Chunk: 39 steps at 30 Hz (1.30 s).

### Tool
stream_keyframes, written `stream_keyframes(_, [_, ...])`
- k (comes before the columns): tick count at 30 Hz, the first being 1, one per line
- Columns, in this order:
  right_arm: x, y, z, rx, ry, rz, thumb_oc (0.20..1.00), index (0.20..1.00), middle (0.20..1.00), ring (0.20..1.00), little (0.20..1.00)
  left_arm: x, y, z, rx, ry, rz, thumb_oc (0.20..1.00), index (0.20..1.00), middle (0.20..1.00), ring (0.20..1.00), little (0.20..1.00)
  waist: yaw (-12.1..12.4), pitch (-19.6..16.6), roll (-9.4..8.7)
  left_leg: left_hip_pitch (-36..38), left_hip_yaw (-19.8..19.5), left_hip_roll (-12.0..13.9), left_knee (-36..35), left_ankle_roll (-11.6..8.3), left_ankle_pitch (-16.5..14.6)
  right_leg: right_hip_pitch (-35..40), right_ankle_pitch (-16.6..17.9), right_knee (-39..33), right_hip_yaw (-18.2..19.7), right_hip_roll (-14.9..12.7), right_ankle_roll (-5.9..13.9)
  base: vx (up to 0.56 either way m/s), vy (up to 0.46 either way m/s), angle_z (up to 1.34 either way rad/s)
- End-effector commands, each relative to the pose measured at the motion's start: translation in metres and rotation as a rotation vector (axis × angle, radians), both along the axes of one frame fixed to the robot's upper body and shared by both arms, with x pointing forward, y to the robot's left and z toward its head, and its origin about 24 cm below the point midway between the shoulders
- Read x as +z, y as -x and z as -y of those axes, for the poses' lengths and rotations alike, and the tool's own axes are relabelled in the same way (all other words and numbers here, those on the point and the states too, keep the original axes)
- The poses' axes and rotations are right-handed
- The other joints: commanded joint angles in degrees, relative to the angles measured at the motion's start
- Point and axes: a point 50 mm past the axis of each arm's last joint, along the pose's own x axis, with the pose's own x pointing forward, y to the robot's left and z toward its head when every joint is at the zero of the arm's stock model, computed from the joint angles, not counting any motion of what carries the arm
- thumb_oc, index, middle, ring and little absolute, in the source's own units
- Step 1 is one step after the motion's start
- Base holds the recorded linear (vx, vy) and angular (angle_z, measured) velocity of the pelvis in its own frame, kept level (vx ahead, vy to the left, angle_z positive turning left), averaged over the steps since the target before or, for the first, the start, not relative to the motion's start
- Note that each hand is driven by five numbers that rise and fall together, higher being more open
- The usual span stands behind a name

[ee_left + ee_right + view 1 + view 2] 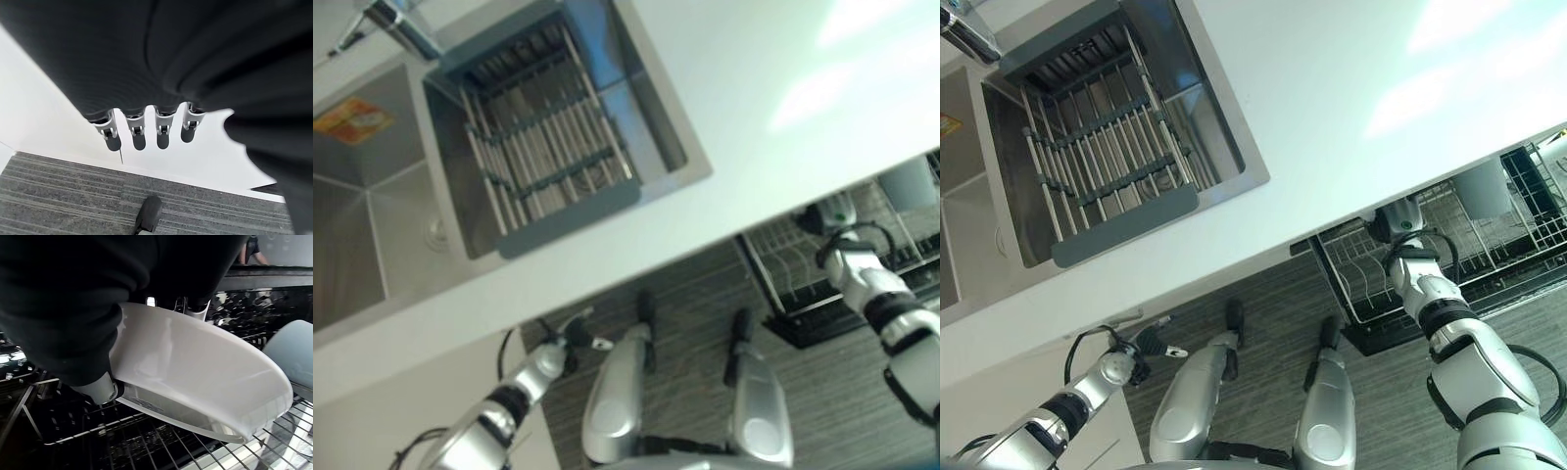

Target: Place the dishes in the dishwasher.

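Left eye view: a white counter [754,88] crosses the scene, with a steel sink [372,225] set into it. A grey drying rack [543,147] of metal bars spans the sink, and a tap [396,24] stands behind it. Below the counter's edge the left hand [570,335] hangs over the grey striped floor [695,294], carrying nothing. The right hand [832,220] reaches under the counter's edge into the pulled-out dishwasher rack [793,284].

Right eye view: the same dishwasher rack [1371,284] shows its rows of wire prongs just beside the right hand [1398,220]. A pale grey cup [1482,188] sits in the rack near the hand, on its outer side. The left hand [1141,343] is well apart from the rack, beside a white cabinet front [1116,436].

Left wrist view: the left hand's fingers [139,139] hang straight and slightly spread, with a white surface and the striped floor [63,196] past their tips. They touch nothing.

Right wrist view: the right hand [98,382] is clamped on a white bowl [195,377], its rim pinched between the thumb below and the fingers [193,303] above. The bowl is tilted on edge just past the fingers, over the black wire rack [122,440]; whether it touches the wires cannot be told. The pale grey cup [291,352] stands just beyond the bowl's far rim.
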Motion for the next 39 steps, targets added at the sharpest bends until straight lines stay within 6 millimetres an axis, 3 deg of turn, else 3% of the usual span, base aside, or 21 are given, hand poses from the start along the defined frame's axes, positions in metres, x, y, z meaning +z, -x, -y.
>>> stream_keyframes(1, [0.067,-0.012,0.010,-0.083,0.013,0.317,0.200,0.200,0.200,0.200,0.200,0.002,0.000,-0.002,0.047,0.032,0.030,1.000,1.000,1.000,1.000,1.000,0.7,-1.7,0.21,-1.7,-6.7,-0.9,4.6,1.30,-4.8,-3.5,-4.2,9.9,-1.4,-1.4,0.03,-0.08,0.098,-0.05])
stream_keyframes(4, [0.071,-0.013,0.013,-0.176,0.052,0.371,0.200,0.200,0.200,0.200,0.200,-0.002,0.002,0.004,0.058,0.052,0.035,1.000,1.000,1.000,1.000,1.000,0.8,-1.7,1.12,-3.1,-6.0,-1.2,4.7,1.35,-4.8,-5.4,-4.1,10.4,-1.2,-1.8,-0.08,-0.08,0.127,-0.15])
stream_keyframes(8, [0.063,-0.006,0.017,-0.318,0.084,0.445,0.200,0.200,0.200,0.200,0.200,-0.003,0.001,0.016,0.068,0.098,0.040,1.000,1.000,1.000,1.000,1.000,0.1,-1.7,2.47,-3.9,-4.9,-1.5,4.7,1.65,-4.9,-7.7,-4.1,11.7,-0.3,-2.3,-0.22,0.00,0.140,-0.06])
stream_keyframes(11, [0.062,-0.001,0.024,-0.416,-0.004,0.517,0.200,0.200,0.200,0.200,0.200,-0.005,0.003,0.026,0.059,0.130,0.055,1.000,1.000,1.000,1.000,1.000,0.2,-1.7,3.47,-5.1,-4.5,-1.9,4.7,1.71,-5.0,-9.4,-4.3,12.2,-0.2,-2.8,-0.27,-0.02,0.116,-0.09])
stream_keyframes(16, [0.046,0.003,0.014,-0.469,-0.044,0.562,0.200,0.200,0.200,0.200,0.200,-0.013,0.012,0.045,0.096,0.208,0.043,1.000,1.000,1.000,1.000,1.000,-0.4,-1.7,5.58,-6.5,-3.0,-2.2,3.9,1.56,-4.7,-12.3,-4.4,12.8,0.2,-3.7,-0.34,0.04,0.153,-0.08])
stream_keyframes(18, [0.025,0.011,0.015,-0.528,-0.107,0.553,0.200,0.200,0.200,0.200,0.200,-0.015,0.015,0.048,0.097,0.218,0.036,1.000,1.000,1.000,1.000,1.000,-0.6,-1.7,5.49,-6.4,-2.8,-2.3,4.5,1.49,-6.1,-12.6,-6.0,14.3,0.7,-4.0,0.01,0.10,0.052,0.01])
stream_keyframes(27, [0.064,0.003,0.027,-0.564,-0.237,0.667,0.200,0.200,0.200,0.200,0.200,-0.008,0.015,0.062,0.082,0.286,0.077,1.000,1.000,1.000,1.000,1.000,0.2,-1.7,8.53,-13.3,-2.8,-3.3,6.4,1.64,-5.0,-20.2,-7.0,18.5,1.4,-4.3,-0.75,0.02,0.037,-0.01])
stream_keyframes(28, [0.066,0.001,0.027,-0.563,-0.257,0.665,1.000,1.000,1.000,1.000,1.000,-0.008,0.015,0.062,0.080,0.289,0.074,1.000,1.000,1.000,1.000,1.000,0.3,-1.7,8.78,-13.7,-2.7,-3.4,6.5,1.63,-4.9,-20.7,-7.0,18.8,1.5,-4.3,-0.82,-0.02,0.030,0.03])
stream_keyframes(33, [0.051,-0.002,0.020,-0.566,-0.464,0.615,1.000,1.000,1.000,1.000,1.000,-0.011,0.020,0.063,0.085,0.291,0.058,1.000,1.000,1.000,1.000,1.000,0.3,-1.7,9.13,-14.4,-2.3,-3.3,7.0,1.66,-5.0,-21.6,-7.1,19.4,1.8,-4.4,-1.00,0.00,0.014,0.01])
stream_keyframes(35, [0.041,-0.018,0.000,-0.320,-0.804,0.412,1.000,1.000,1.000,1.000,1.000,-0.008,0.018,0.059,0.091,0.284,0.056,1.000,1.000,1.000,1.000,1.000,0.2,-1.7,8.58,-14.2,-2.0,-3.0,7.3,1.64,-5.4,-21.4,-7.2,19.5,1.9,-4.5,-1.18,0.00,-0.017,0.00])
stream_keyframes(39, [0.030,-0.023,-0.009,-0.167,-1.084,0.230,1.000,1.000,1.000,1.000,1.000,0.002,0.009,0.042,0.100,0.264,0.054,1.000,1.000,1.000,1.000,1.000,0.0,-1.7,6.97,-14.0,-1.8,-2.2,9.2,1.39,-6.0,-21.2,-7.9,21.7,1.8,-4.3,-1.41,0.03,-0.078,0.03])
